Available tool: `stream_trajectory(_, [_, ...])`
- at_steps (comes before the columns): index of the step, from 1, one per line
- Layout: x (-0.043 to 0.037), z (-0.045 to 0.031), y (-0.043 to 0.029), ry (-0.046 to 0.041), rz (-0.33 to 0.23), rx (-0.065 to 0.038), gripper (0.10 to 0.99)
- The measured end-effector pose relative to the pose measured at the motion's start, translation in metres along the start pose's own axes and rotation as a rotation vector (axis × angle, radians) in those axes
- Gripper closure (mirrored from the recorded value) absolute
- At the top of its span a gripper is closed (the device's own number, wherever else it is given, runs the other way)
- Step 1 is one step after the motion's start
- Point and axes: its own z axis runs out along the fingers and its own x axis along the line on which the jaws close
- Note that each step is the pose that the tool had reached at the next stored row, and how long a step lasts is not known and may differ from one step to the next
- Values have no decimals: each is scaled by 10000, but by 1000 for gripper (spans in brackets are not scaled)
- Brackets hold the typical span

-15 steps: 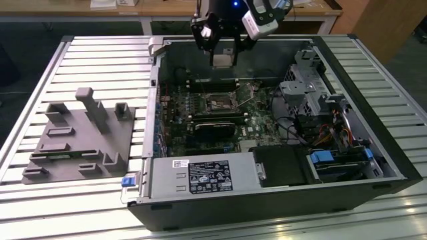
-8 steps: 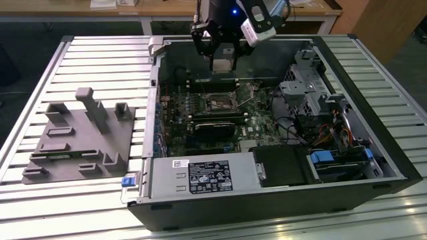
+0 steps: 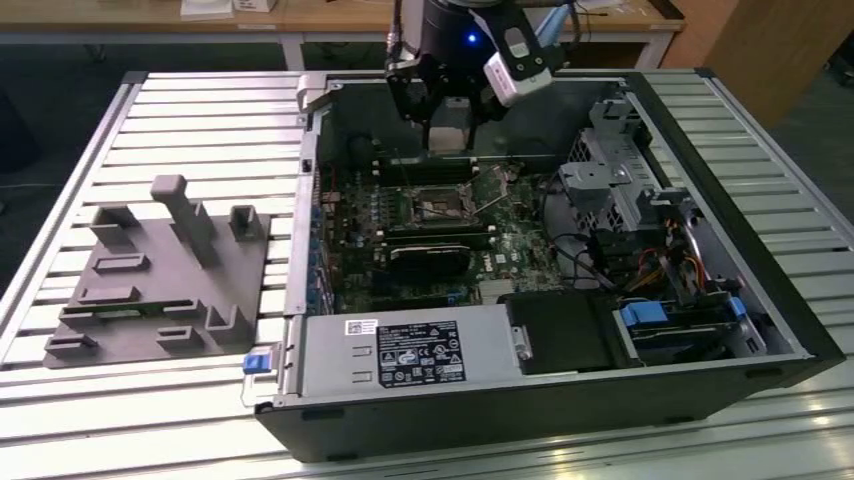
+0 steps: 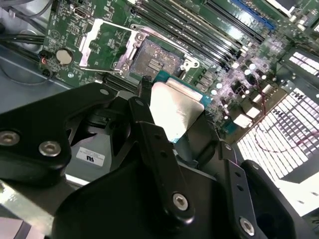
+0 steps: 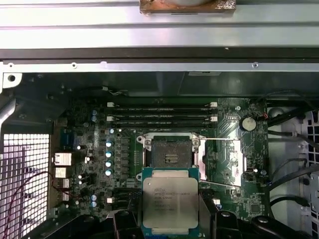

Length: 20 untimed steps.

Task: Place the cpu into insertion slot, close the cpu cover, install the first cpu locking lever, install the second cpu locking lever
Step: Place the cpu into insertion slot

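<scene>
Grey plastic comes first: at the exterior view's left, one grey holder block (image 3: 154, 270) lies on the slatted table (image 3: 200, 110). Next to it stands one open computer case (image 3: 561, 425). In the middle of the case, the gripper (image 3: 450, 148) hangs over the green board (image 3: 350, 250).

The gripper is squeezed tight on the cpu (image 5: 170, 199), with one finger on each side edge. The cpu is up in the air, near the insertion slot (image 5: 170, 152) but not in it yet. The slot is bare and open. To the right of the slot in the first wrist view, the cpu cover (image 4: 128, 50) is flipped up out of the way, with two thin levers (image 5: 222, 138) by it.

The cpu looks light, thin and stiff. Its shiny metal top is likely slippery, so the side edges are the best place to hold it, as the gripper does now. It is probably easy to hurt. The slot probably is too, so a gentle, flat touch seems wise.

Counted: one cpu, one slot, one cover, two levers, one gripper.
</scene>
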Motion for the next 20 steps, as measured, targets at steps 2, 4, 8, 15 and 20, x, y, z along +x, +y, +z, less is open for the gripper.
stream_trajectory(2, [-14,32,2,0,-1,3,549])
stream_trajectory(4, [-23,69,2,0,0,6,549])
stream_trajectory(8, [-45,142,7,0,0,16,549])
stream_trajectory(15, [-53,239,7,-19,-5,15,549])
stream_trajectory(20, [-52,316,11,-133,-19,12,549])
